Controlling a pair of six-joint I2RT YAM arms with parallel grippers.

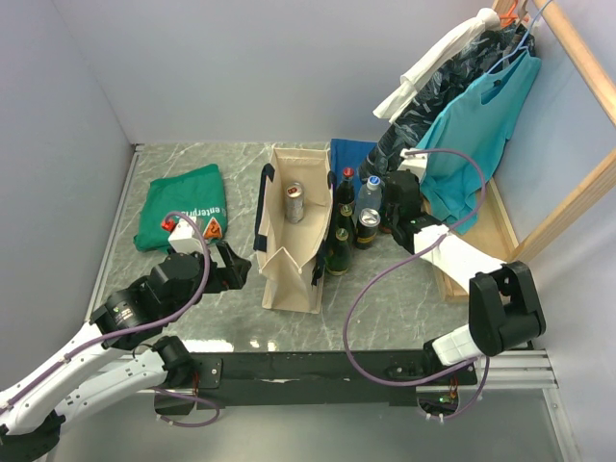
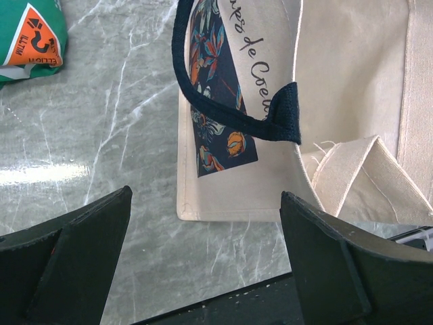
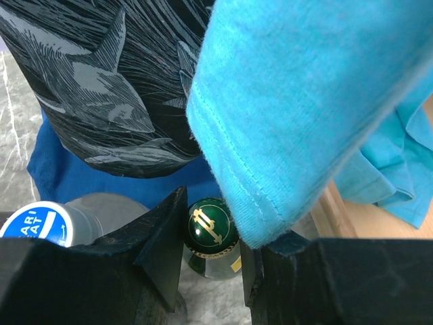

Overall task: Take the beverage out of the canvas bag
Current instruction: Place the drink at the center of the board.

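As I look down from the top camera, the canvas bag (image 1: 289,269) stands upright and open in the middle of the table (image 1: 241,329). A silver can (image 1: 294,202) stands inside it, so I judge the lift-out not yet done. My left pincer (image 1: 241,269) sits just beside the bag's left wall, jaws wide, holding nothing. My right pincer (image 1: 390,214) is on the bag's other side, among drinks standing outside the bag: dark bottles (image 1: 337,248), a water bottle (image 1: 370,192) and a second can (image 1: 368,227). A folded green T-shirt (image 1: 183,207) lies to the left, a blue cloth (image 1: 351,154) lies behind, and hanging clothes (image 1: 472,115) are at the right.

From the left wrist, the left pincer (image 2: 206,271) gapes empty above the marble, facing the bag's (image 2: 352,81) lower corner. A navy handle (image 2: 223,112) droops across the printed side and could snag a finger.

From the right wrist, the right pincer (image 3: 211,244) is closed on the top of a green bottle (image 3: 211,227) outside the bag. A turquoise sleeve (image 3: 291,115) hangs over the fingers and hides part of the view. A fish-print garment (image 3: 101,88) hangs behind. As I judge it, a pincer has yet to enter the bag's mouth, grip the can and lift it clear.
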